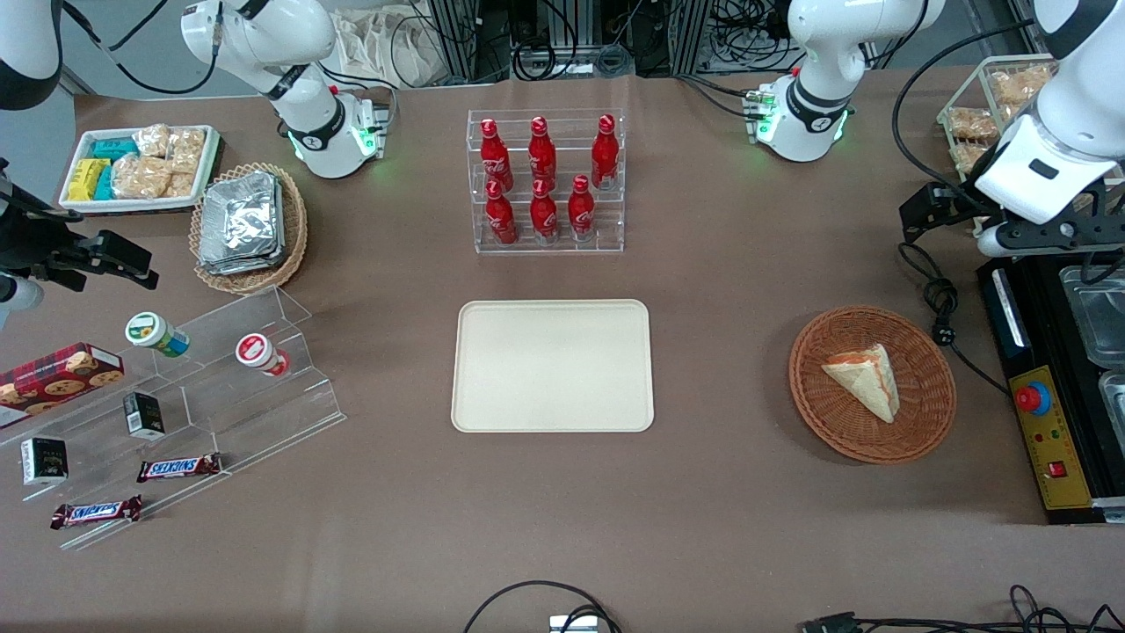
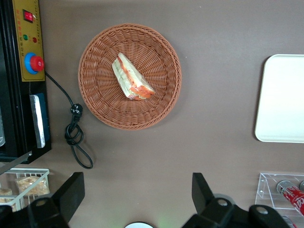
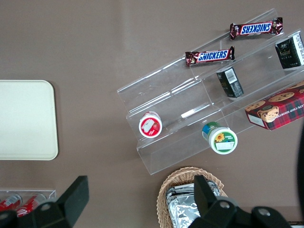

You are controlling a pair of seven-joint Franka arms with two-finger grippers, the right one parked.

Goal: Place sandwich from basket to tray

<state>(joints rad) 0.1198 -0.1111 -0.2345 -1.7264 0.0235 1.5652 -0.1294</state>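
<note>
Sandwich: lying in basket, long axis diagonal, untouched. Pincer: wide open, empty, high above the surface, farther from the front camera than the basket. Tray: bare, mid-surface.

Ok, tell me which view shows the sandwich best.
The left wrist view: the sandwich lies unobstructed in the basket, the open hand well clear. The front view shows it smaller; the right wrist view misses it.
</note>
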